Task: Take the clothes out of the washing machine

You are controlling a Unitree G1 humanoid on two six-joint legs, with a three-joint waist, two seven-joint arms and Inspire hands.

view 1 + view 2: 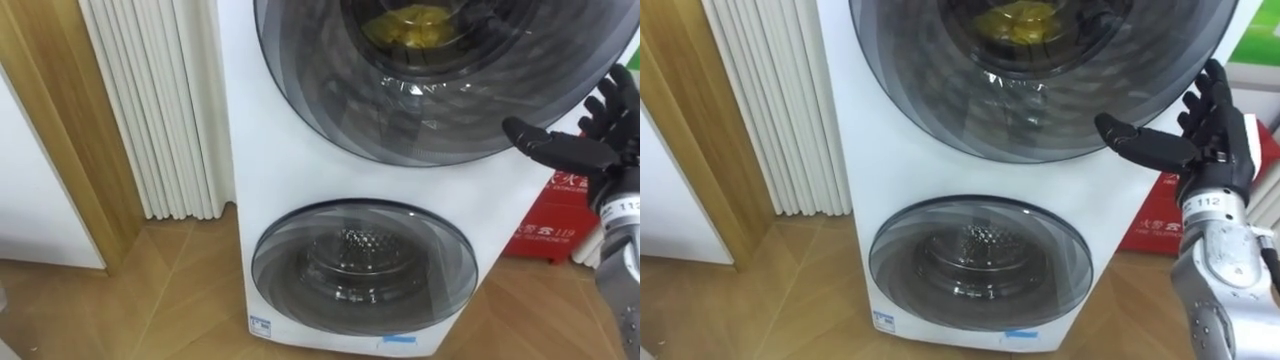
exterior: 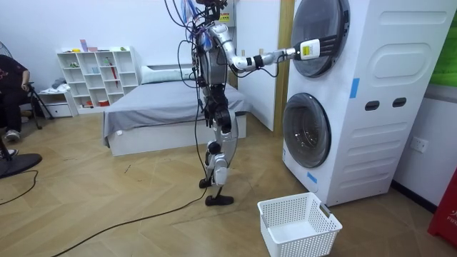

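We see the stacked machine [image 1: 855,170] with both round doors shut. Behind the glass of the upper door [image 1: 1040,90], a yellow cloth [image 1: 1018,20] lies in the drum; neither hand holds it. The lower door [image 1: 980,262] shows a bare drum.

The right hand [image 1: 1218,150] is raised at the right edge of the upper door, fingers spread and pointing up, thumb stretched out toward the glass, gripping nothing. We cannot tell whether it touches the door.

In the room view the robot stands upright on the wood floor, facing the machine, right arm stretched out to the upper door. A white basket [image 2: 303,246] sits on the floor just before the machine. A red box [image 1: 1160,220] stands beside the machine's right side.
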